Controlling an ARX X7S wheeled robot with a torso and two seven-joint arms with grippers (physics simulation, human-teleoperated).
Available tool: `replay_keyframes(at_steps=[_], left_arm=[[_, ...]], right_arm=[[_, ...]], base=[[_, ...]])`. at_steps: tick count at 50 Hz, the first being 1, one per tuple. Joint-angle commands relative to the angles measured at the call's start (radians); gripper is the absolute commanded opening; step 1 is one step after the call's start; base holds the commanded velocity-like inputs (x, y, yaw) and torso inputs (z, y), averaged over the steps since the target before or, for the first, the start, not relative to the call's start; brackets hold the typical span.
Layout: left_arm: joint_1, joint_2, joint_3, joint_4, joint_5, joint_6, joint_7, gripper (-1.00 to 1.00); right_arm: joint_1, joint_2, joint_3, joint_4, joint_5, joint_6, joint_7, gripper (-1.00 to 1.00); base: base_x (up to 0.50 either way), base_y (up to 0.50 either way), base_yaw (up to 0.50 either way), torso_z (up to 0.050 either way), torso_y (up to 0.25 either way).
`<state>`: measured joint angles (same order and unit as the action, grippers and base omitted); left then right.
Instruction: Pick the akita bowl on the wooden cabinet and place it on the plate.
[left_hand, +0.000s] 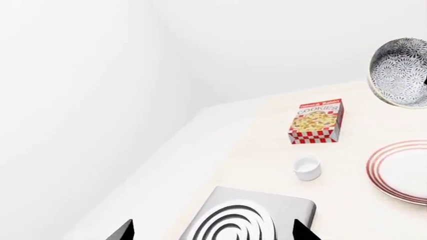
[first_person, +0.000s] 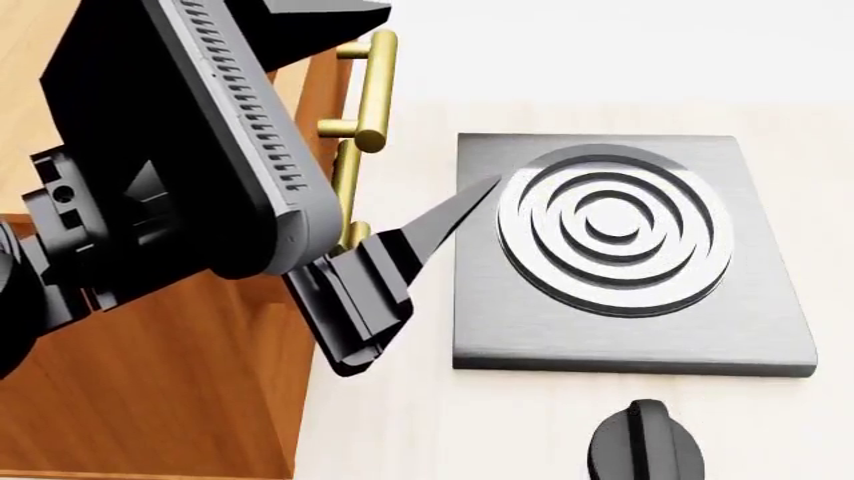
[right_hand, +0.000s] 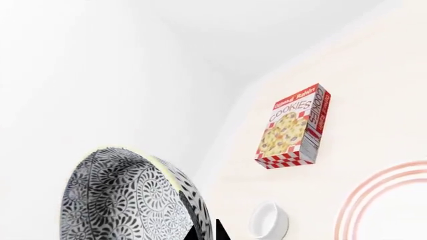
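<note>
The akita bowl (right_hand: 127, 200), white with a dense dark leafy pattern, hangs tilted in the air with my right gripper (right_hand: 205, 232) shut on its rim. From the left wrist view the bowl (left_hand: 400, 75) floats above the pale counter, just beyond the red-ringed plate (left_hand: 403, 170). The plate (right_hand: 387, 210) lies partly in the right wrist view, empty where visible. The wooden cabinet (first_person: 160, 400) fills the left of the head view, behind my left arm. My left gripper (left_hand: 213, 235) is open over the grey burner plate (left_hand: 247, 220), holding nothing.
A red-and-white cookies box (left_hand: 316, 121) lies on the counter beside a small plain white cup (left_hand: 307, 168), both close to the plate. The burner plate (first_person: 627, 250) and a black knob (first_person: 647, 440) sit right of the cabinet's brass handles (first_person: 371, 90).
</note>
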<state>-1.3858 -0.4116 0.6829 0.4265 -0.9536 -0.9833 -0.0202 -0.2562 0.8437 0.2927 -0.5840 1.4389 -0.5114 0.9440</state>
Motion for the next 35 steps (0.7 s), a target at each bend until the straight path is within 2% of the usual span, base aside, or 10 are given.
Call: replay_keyframes(at_steps=[1,7,15,27,35], left_arm=[[0.003,0.0,0.008,-0.005,0.005,0.008,0.003,1.0],[0.007,0.0,0.013,-0.009,0.009,0.014,0.006,1.0],[0.006,0.0,0.014,-0.017,0.012,0.022,0.009,1.0],[0.018,-0.005,0.021,-0.017,0.019,0.035,0.011,1.0],[0.025,-0.01,0.024,-0.015,0.019,0.038,0.009,1.0]], right_arm=[[-0.016,-0.023,0.029,0.045,0.025,-0.006,-0.039,-1.0],[0.01,-0.012,0.008,0.077,0.032,0.012,-0.041,-1.0],[0.048,0.053,-0.02,0.1,-0.001,0.064,0.005,-1.0],[0.108,0.073,-0.043,0.133,0.147,0.113,-0.022,-1.0],[0.116,0.077,-0.057,0.138,0.151,0.129,-0.013,-1.0]], base=[[0.0,0.0,0.0,0.0,0.0],[0.0,0.0,0.0,0.0,0.0],[0.0,0.0,0.0,0.0,0.0],[0.0,0.0,0.0,0.0,0.0],[0.0,0.0,0.0,0.001,0.001]])
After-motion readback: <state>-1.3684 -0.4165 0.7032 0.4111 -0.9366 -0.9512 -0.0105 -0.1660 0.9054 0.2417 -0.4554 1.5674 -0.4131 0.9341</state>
